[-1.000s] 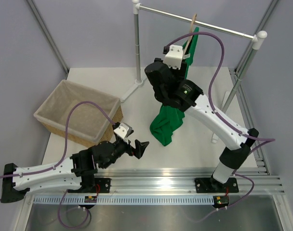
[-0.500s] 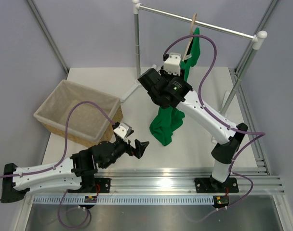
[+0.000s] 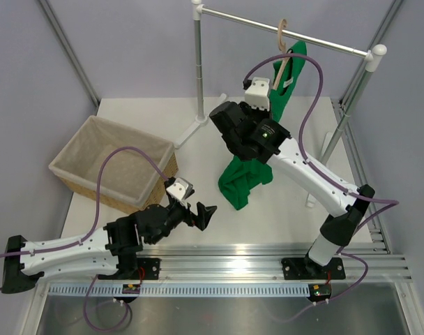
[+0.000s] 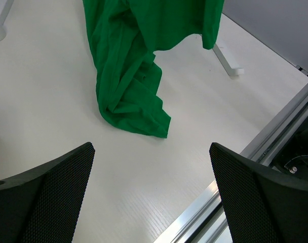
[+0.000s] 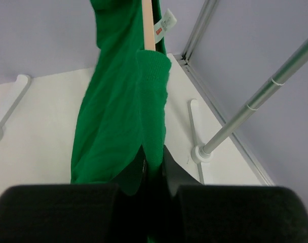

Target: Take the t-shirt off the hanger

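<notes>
Pinching a fold of the t-shirt (image 5: 118,101) in the right pincer (image 5: 153,169), jaws pressed together with green cloth caught between them. Hangs above and ahead of that pincer as one long green drape, a ribbed edge folded over just beyond the jaws. Drapes over the hanger (image 5: 148,23), seen as a pale wooden bar at the very top, straight ahead of the right pincer, with a small white label (image 5: 164,24) just to the right of the bar. Hooks over the metal rail (image 3: 247,19), higher than the pincer and beyond it in the overhead view. Trails down past the right pincer and bunches in a crumpled heap on the white worktop (image 3: 268,223), below the grip and nearer to the arm bases. To the right of the right pincer, a slanted rail post (image 5: 255,101) with a white foot on the worktop, apart from the cloth.

Holding nothing in the left pincer (image 4: 151,152), jaws spread wide, well above the worktop. Faces the crumpled lower end of the t-shirt, straight ahead and well beyond the jaws, apart from it. Off to the left of that pincer, near, a wicker basket (image 3: 107,164) with a pale lining, resting on the worktop. To its right, a base track (image 4: 275,142) along the worktop's near edge.
</notes>
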{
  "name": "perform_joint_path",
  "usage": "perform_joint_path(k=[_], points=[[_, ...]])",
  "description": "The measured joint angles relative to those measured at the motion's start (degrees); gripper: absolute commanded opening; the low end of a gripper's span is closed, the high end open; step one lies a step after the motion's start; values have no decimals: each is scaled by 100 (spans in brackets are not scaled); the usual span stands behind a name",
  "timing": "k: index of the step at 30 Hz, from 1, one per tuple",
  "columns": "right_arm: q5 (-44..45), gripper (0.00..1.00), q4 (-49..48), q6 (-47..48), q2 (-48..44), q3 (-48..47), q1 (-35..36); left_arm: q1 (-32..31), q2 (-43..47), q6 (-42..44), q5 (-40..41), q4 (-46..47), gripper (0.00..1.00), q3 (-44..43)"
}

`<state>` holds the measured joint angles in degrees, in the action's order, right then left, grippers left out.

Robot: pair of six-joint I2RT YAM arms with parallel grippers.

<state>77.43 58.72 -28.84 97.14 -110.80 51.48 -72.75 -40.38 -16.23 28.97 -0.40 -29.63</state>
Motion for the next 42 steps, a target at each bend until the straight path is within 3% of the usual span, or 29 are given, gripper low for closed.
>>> perform_joint_path(k=[3, 5, 7, 10, 16, 20, 32, 42], points=[[70, 0, -1108, 999, -319, 693, -70, 0, 0, -11, 0, 0, 99, 0], [52, 0, -2229, 1744, -592, 1290, -92, 0, 0, -13, 0, 0, 99, 0], [70, 0, -3764, 3067, -857, 1928, -94, -2, 0, -13, 0, 0, 99, 0], [87, 0, -5099, 4277, -935, 2151, -94, 0, 2, -13, 0, 0, 99, 0], [-57, 0, -5914, 5121, -1270, 2251, -92, 0, 2, -15, 0, 0, 99, 0], [-129, 0, -5672, 5007, -1495, 2218, -92, 0, 2, -15, 0, -2, 99, 0], [-1534, 0, -1740, 2583, -1851, 831, -92, 0, 61, -20, -85, -188, 99, -103], [-2251, 0, -1969, 2977, -3281, 1567, -96, 0, 824, -28, -267, -643, 99, -903]])
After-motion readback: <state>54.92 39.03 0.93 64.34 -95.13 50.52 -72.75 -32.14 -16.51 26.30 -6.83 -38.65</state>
